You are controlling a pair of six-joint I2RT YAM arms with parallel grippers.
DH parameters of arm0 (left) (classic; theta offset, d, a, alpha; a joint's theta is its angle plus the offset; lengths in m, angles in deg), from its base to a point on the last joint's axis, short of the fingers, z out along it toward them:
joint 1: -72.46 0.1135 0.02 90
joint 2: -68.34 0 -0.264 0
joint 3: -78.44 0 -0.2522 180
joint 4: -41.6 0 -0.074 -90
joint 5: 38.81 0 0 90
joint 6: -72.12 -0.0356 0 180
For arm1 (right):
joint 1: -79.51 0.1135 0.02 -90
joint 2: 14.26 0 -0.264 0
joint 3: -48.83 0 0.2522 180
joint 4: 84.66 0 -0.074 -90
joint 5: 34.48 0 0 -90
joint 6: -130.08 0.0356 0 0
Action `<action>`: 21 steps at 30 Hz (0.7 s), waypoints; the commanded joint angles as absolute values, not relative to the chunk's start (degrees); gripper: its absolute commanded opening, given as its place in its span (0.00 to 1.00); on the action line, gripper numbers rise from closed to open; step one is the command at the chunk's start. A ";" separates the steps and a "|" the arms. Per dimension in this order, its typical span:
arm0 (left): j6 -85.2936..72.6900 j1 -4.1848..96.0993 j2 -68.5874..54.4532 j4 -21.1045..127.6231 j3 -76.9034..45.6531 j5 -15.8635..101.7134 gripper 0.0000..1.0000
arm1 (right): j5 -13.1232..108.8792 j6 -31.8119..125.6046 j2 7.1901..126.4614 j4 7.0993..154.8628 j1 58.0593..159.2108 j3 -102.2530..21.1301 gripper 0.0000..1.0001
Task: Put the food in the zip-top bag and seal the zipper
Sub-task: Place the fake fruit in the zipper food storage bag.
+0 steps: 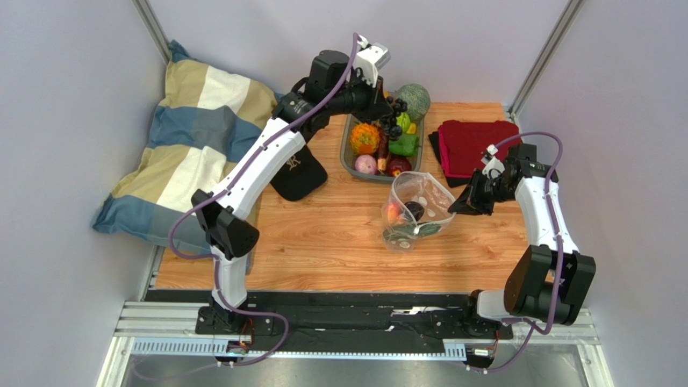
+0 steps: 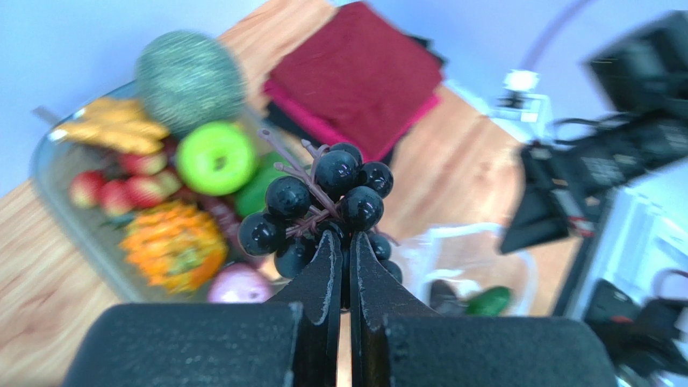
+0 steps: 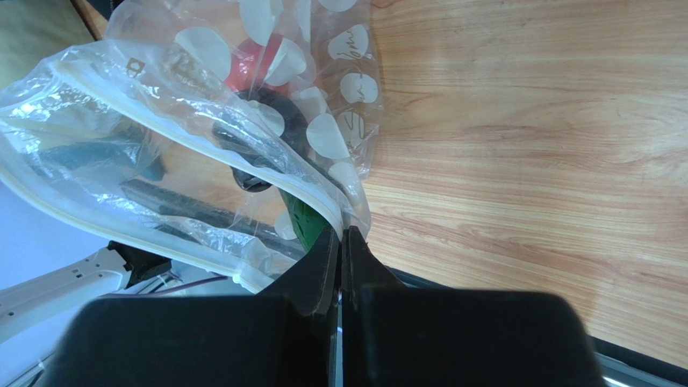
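left end effector (image 2: 346,246): holds black grapes (image 2: 335,181) above grey tray (image 1: 346,155), top middle | right end effector (image 3: 341,238): pinches zip-top bag (image 3: 347,121) mouth

A light wooden surface (image 1: 323,242) carries everything. A striped blue, cream and tan pillow (image 1: 190,145) lies over its far left corner. A black cap (image 1: 299,173) sits just beside the pillow. A grey tray (image 1: 346,157) of food stands at the far middle. A folded red cloth (image 1: 476,145) lies on a dark cloth (image 1: 436,149) at far right. The zip-top bag (image 1: 412,214) rests near the middle, in front of the tray.
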State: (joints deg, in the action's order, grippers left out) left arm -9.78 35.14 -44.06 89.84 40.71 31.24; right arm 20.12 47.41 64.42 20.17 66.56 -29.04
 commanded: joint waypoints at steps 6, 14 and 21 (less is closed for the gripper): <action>-14.80 23.07 -32.56 88.15 29.22 26.48 0.00 | 15.36 48.96 62.56 22.07 68.43 -32.34 0.00; -14.81 20.16 -34.66 87.53 23.48 29.99 0.00 | 13.16 49.31 61.95 21.46 68.52 -33.30 0.00; -17.79 20.16 -40.20 91.39 24.78 34.75 0.02 | 10.69 50.28 60.89 21.28 68.52 -34.36 0.00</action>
State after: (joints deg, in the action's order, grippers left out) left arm -14.88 20.12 -37.81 89.71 22.94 32.23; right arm 13.43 49.14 63.15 20.54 68.24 -31.80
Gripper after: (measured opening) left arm 0.027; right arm 0.010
